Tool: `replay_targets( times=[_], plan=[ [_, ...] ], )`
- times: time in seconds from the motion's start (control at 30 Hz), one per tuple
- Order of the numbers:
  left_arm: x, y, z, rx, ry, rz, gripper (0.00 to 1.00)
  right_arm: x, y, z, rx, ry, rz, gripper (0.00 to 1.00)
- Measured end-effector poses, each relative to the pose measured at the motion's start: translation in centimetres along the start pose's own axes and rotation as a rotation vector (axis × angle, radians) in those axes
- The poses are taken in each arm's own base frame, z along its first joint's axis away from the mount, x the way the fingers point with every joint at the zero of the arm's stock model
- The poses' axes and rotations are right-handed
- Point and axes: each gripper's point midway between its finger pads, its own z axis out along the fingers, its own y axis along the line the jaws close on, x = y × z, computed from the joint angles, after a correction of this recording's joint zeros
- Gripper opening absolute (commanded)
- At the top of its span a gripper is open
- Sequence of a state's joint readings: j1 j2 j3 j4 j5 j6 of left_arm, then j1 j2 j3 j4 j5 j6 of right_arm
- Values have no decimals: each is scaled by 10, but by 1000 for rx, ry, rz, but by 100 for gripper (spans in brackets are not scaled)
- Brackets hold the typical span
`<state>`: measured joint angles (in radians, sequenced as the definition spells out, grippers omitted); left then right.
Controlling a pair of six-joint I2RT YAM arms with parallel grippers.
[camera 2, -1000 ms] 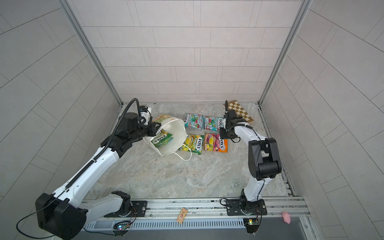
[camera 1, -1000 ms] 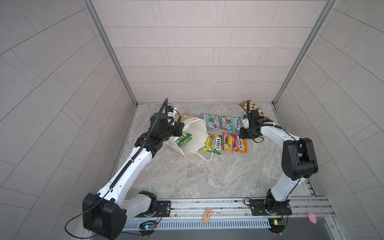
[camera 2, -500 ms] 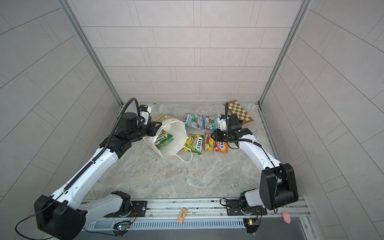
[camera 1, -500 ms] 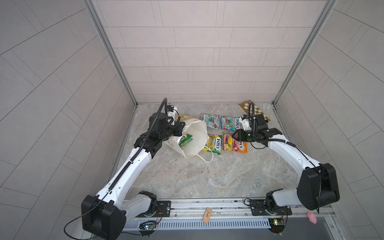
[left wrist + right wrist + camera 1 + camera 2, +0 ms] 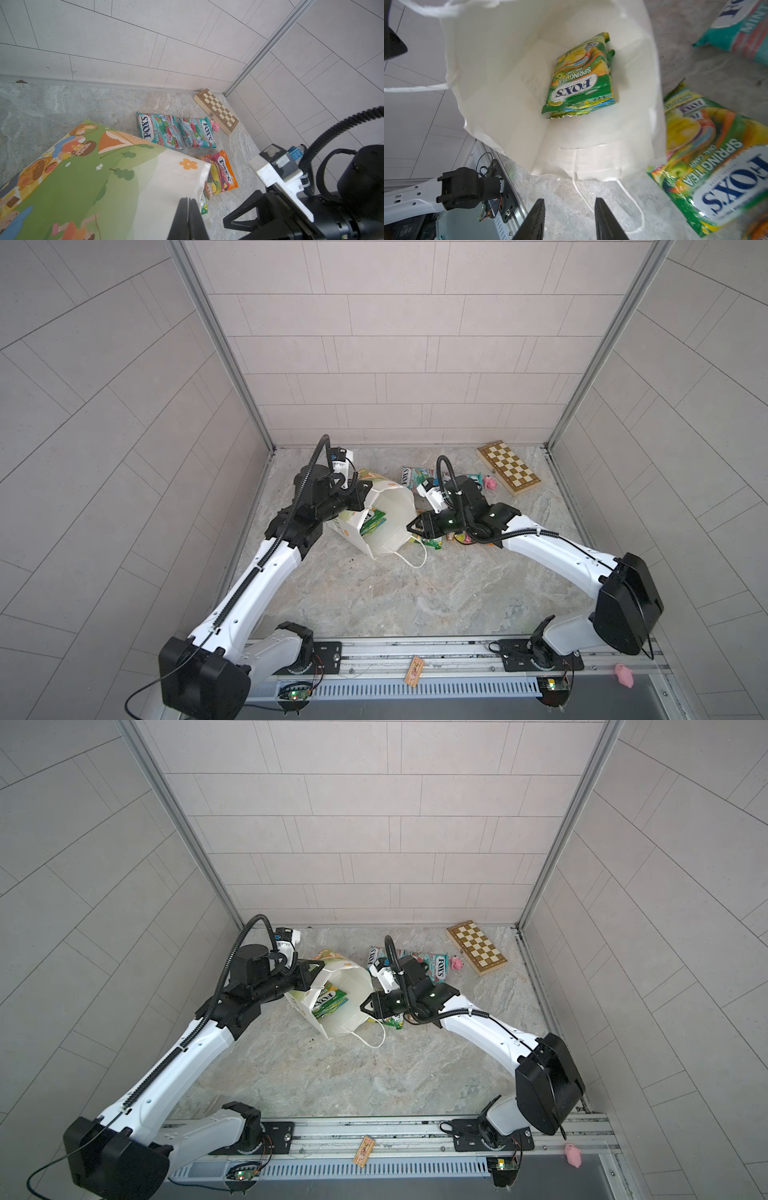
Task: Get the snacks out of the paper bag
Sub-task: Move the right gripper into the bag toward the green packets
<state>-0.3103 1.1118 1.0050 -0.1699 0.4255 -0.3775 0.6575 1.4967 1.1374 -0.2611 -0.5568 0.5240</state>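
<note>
The white paper bag (image 5: 392, 531) (image 5: 347, 1017) lies tilted on its side with its mouth facing right. My left gripper (image 5: 188, 207) (image 5: 365, 491) is shut on its upper rim. Two green-yellow snacks (image 5: 581, 79) (image 5: 330, 999) lie stacked inside. My right gripper (image 5: 569, 200) (image 5: 409, 526) hovers open and empty just outside the bag's mouth, above a cord handle (image 5: 629, 199). Outside the bag lie two teal packets (image 5: 158, 129) (image 5: 197, 132), an orange-pink one (image 5: 222, 172) and a green-yellow one (image 5: 716, 155).
A folded chessboard (image 5: 509, 468) (image 5: 216, 110) lies in the back right corner with a pink toy pig (image 5: 490, 482) beside it. Another pig (image 5: 623, 674) and a small card (image 5: 413, 672) sit on the front rail. Tiled walls close three sides.
My right arm has swung left from above the laid-out packets to the bag's mouth, its gripper now pointing into the opening. The left gripper has kept its hold on the rim.
</note>
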Motion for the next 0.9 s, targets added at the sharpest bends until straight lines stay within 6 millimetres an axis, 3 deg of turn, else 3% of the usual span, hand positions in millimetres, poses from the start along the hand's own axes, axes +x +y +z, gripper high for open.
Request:
replay_targets(
  times=[0.23, 0.43, 0.57, 0.9],
  plan=[
    [-2, -2, -3, 5, -12, -7, 0, 15, 8, 50, -13, 89, 29, 39],
    [-4, -3, -4, 10, -24, -8, 0, 24, 5, 80, 1, 128, 65, 38],
    [-6, -4, -5, 13, -33, -6, 0, 20, -1, 94, 19, 104, 122, 37],
    [-6, -4, -4, 14, -34, -5, 0, -18, -12, 116, 41, -97, 337, 35]
  ],
)
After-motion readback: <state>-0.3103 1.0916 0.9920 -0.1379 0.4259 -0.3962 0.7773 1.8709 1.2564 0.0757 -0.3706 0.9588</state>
